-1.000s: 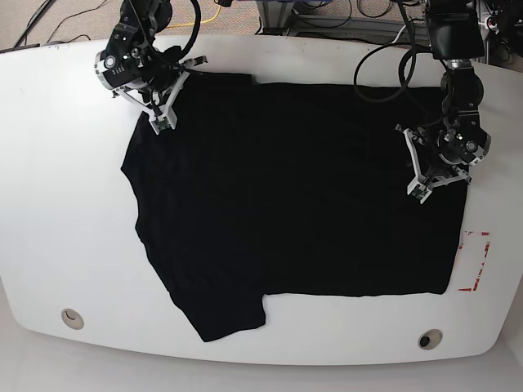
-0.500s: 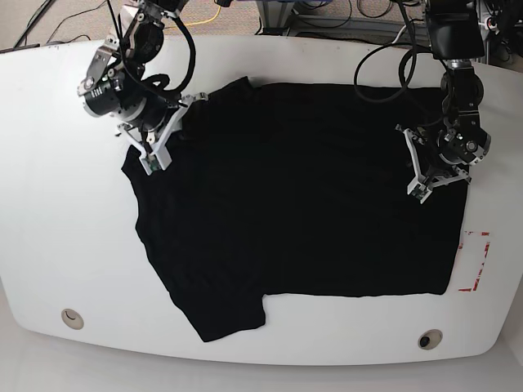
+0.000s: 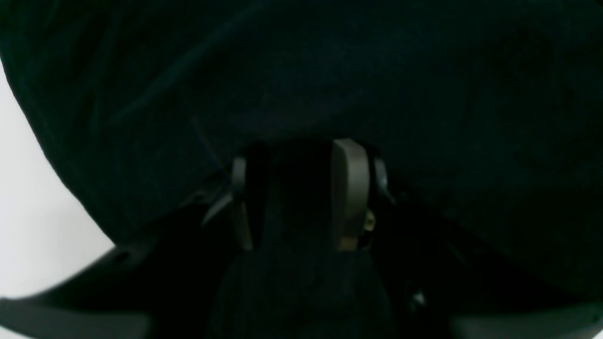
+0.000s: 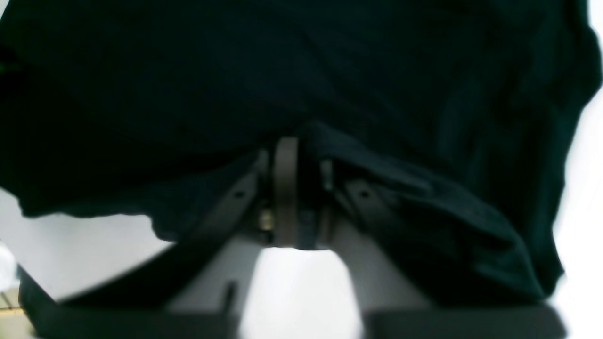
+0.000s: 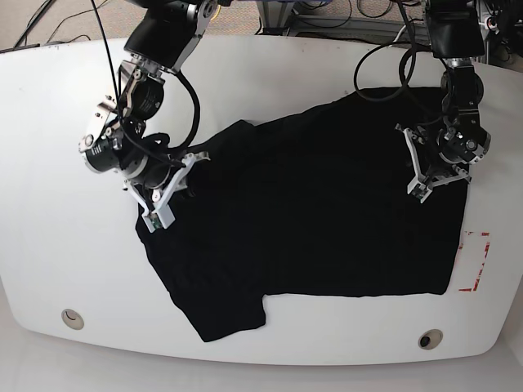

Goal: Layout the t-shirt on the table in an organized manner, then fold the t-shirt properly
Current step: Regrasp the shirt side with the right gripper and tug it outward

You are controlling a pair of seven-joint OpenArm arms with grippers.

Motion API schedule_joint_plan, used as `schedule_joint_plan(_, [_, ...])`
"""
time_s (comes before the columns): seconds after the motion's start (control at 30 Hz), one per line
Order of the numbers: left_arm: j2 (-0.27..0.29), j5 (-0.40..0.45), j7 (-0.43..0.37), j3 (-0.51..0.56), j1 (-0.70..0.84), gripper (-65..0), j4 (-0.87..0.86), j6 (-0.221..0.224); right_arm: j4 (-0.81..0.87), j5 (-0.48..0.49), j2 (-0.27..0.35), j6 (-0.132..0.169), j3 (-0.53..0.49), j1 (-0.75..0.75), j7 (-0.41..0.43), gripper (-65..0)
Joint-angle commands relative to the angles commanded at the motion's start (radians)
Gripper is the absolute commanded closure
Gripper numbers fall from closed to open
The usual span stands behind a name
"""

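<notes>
This looks to me like a robotics lab or test bench: in the base view I see loose cables point(image 5: 82, 37) along the top edge, metal framing point(image 5: 276, 12) at top centre, and a white table point(image 5: 65, 204) with red tape marks point(image 5: 485, 261) at lower right, my two bare-jointed arms reaching in from above

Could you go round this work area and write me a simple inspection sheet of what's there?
Surface: white table, two round holes, red tape marks
Job's things: black t-shirt, spread out, far edge partly drawn up by the right gripper
Clutter: nothing seen
Left gripper: fingers apart over the shirt
Right gripper: pinching shirt cloth
Cables: black cable looping by the left arm; more behind the table
Surroundings: grey floor
</notes>
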Motion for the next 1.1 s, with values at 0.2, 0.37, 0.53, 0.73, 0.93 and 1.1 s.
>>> schedule_joint_plan(0.2, [0.002, 0.000, 0.000, 0.000, -0.002, -21.4, 0.000, 0.000, -0.048, 0.003, 0.032, 0.000, 0.000, 0.029, 0.023, -49.8])
schedule_joint_plan(0.37, [0.002, 0.000, 0.000, 0.000, -0.005, -21.4, 0.000, 0.000, 0.008, 0.008, 0.077, 0.000, -0.002, -0.043, 0.020, -53.1])
schedule_joint_plan(0.53, [0.003, 0.000, 0.000, 0.000, -0.008, -21.4, 0.000, 0.000, 0.052, 0.008, 0.084, 0.000, -0.002, -0.144, 0.020, -51.5])
schedule_joint_plan(0.73, [0.005, 0.000, 0.000, 0.002, -0.009, -21.4, 0.000, 0.000, 0.046, 0.006, 0.083, 0.000, -0.002, -0.190, 0.058, -51.5])
schedule_joint_plan(0.93, [0.015, 0.000, 0.000, 0.002, -0.009, -21.4, -0.002, 0.000, -0.052, 0.005, 0.086, 0.000, -0.003, -0.146, 0.081, -51.5])
schedule_joint_plan(1.1, [0.015, 0.000, 0.000, 0.002, -0.009, -21.4, -0.002, 0.000, -0.112, 0.005, 0.086, 0.000, -0.003, -0.123, 0.126, -51.5])
